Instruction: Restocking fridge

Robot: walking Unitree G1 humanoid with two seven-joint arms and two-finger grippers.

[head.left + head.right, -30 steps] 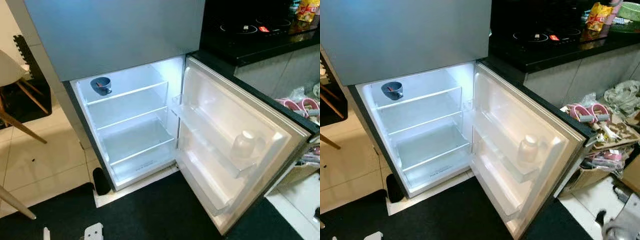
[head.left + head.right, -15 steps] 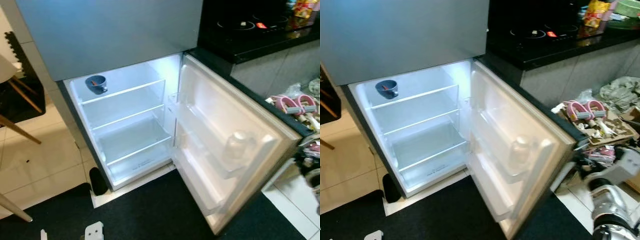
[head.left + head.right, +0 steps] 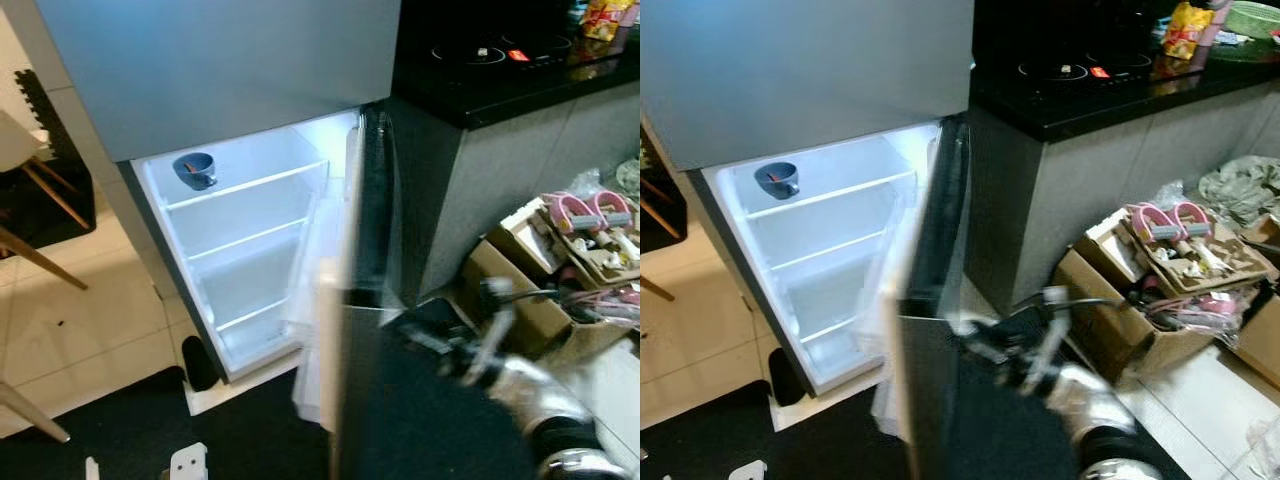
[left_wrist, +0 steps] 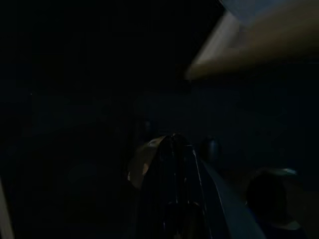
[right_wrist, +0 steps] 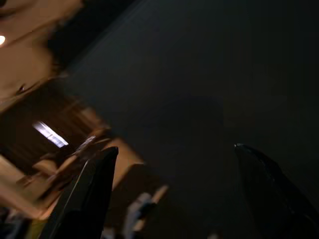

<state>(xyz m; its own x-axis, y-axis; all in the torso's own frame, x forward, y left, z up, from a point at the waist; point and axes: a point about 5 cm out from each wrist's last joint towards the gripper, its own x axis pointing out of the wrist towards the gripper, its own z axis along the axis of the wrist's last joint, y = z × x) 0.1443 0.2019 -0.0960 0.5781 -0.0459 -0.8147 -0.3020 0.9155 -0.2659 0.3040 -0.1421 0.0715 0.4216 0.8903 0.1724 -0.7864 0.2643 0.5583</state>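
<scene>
The fridge's lower door [image 3: 365,250] stands edge-on to me, swung about halfway across the lit compartment [image 3: 250,240]. A blue cup [image 3: 195,168] sits at the left end of the top glass shelf. My right gripper [image 3: 1015,345], blurred, is low at the right against the door's dark outer face. In the right wrist view its two black fingers [image 5: 89,194] are spread wide, so the right gripper [image 5: 174,147] is open with nothing between them, close to that dark face. My left gripper [image 4: 175,169] hangs idle in deep shade.
A black counter with a hob [image 3: 500,60] runs along the right of the fridge. Cardboard boxes full of clutter [image 3: 570,240] sit on the floor below it. Wooden chair legs [image 3: 40,250] stand at the left. A dark mat [image 3: 150,420] lies before the fridge.
The fridge door has swung from wide open to about half shut. My right arm has come up from the lower right against the door's outer face.
</scene>
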